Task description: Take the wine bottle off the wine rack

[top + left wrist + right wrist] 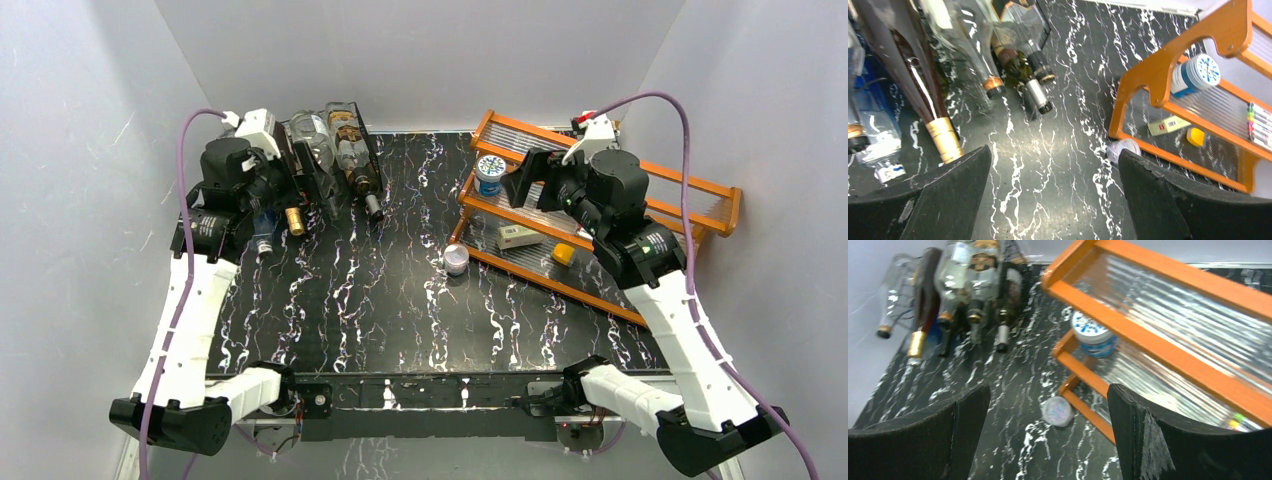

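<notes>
**Wine bottle on its side at the rack, both grippers wide and empty**

Wine bottle (pixel 910 70), dark with a gold foil neck, lies on its side among several other bottles at the wine rack (pixel 370 145) in the far left corner of the table (pixel 400 300). All the necks point out toward the middle of the table. The left gripper (pixel 1054 152) hangs above the bottles, its fingers spread wide with only bare tabletop between them. In the left wrist view the gold foil end sits just beside the tip of one finger (pixel 948 190); whether they touch cannot be told.

The right gripper (pixel 1048 387) is held above the orange shelf (pixel 700 185) on the right side, its fingers also spread wide and holding nothing. A blue-and-white jar (pixel 489 172) stands on the shelf, and a small round tin (pixel 456 258) sits on the table just beside the shelf's near corner.
</notes>
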{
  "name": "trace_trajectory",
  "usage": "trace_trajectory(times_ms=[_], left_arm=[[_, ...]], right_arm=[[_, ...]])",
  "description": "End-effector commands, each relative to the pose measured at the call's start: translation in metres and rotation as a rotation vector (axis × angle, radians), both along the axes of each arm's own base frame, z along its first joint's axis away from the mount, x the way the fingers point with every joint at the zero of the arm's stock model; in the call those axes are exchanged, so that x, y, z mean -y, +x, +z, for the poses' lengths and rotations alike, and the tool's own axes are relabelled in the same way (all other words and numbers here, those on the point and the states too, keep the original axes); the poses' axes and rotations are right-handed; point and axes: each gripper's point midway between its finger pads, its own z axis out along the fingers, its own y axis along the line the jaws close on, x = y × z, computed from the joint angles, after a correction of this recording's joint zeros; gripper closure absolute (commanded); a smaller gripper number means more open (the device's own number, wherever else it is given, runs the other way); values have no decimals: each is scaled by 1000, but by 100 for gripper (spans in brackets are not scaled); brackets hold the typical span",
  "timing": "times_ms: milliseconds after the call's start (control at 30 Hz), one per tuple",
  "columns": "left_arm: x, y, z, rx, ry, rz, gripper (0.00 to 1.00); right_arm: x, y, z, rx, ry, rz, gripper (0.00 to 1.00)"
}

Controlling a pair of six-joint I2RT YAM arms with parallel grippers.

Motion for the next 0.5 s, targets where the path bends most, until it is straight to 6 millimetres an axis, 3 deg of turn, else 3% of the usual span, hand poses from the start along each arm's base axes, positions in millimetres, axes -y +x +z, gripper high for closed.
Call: trace_trajectory(times_ms=[0,167,333,467], left_arm=[[15,-15,-10,-46,-32,-111,2],[8,-13,-29,-121,9,-82,2],[-1,4,-41,-201,49,-24,2],[22,23,-48,-267,-31,-96,2]], right_arm=[[-32,-21,30,108,133,200,2],[-41,-30,23,127,165,273,2],[-55,-35,22,99,177,354,2],[-63,-40,26,99,200,410,2]])
